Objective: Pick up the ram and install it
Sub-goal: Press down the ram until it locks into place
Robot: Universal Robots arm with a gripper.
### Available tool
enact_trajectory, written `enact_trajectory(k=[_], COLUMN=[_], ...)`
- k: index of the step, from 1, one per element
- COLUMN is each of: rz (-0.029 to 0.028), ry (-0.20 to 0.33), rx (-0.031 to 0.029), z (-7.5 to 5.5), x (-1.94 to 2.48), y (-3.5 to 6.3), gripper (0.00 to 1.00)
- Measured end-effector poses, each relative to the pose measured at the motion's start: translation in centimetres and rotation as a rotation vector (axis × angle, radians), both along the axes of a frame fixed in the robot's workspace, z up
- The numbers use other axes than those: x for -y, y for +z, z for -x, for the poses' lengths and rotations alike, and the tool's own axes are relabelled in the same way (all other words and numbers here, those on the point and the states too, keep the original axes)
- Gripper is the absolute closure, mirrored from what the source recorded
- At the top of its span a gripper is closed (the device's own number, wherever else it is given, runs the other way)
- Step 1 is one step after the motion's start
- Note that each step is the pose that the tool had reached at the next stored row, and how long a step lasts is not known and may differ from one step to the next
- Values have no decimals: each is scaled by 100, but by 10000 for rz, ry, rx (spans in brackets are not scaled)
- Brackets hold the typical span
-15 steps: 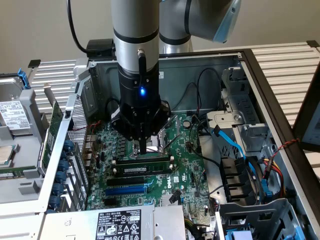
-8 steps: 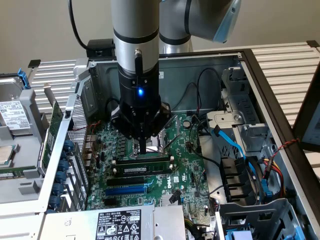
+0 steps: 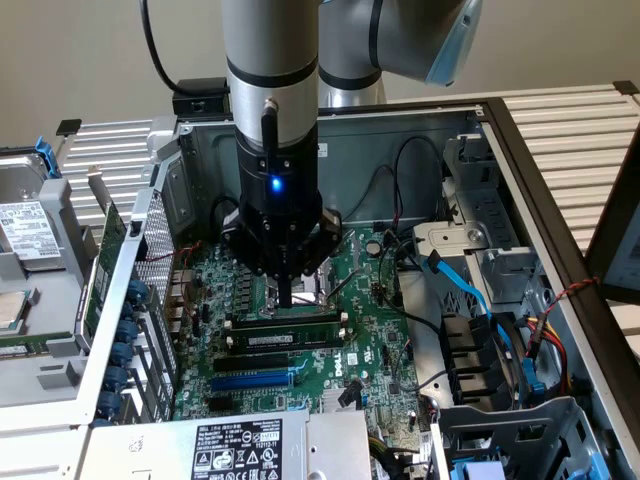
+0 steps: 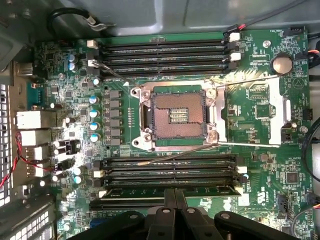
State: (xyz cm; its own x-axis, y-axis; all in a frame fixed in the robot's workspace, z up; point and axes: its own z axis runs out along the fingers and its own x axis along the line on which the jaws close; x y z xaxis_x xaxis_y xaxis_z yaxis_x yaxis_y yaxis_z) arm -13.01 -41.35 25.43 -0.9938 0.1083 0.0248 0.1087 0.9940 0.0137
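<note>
One arm stands vertical over the open computer case (image 3: pixel 520 150), wrist pointing straight down at the motherboard (image 3: pixel 360 270).
Its gripper (image 3: pixel 286 292) has fingers (image 4: pixel 174 207) pressed close together, their tips above the top edge of the ram (image 3: pixel 290 341). That ram, a green stick with a white label, sits upright in a slot (image 3: pixel 285 322) just below the empty CPU socket (image 4: pixel 173 116), directly beneath the fingertips. The fingers neither pinch it nor touch it.
</note>
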Motion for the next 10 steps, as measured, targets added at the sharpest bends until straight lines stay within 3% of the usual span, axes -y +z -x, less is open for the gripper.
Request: enact_trajectory(k=[3, 10], rz=[-48, -49], ry=[-117, -120], rx=[0, 0], z=[0, 0], x=[1, 0], y=[0, 0], gripper=[90, 90])
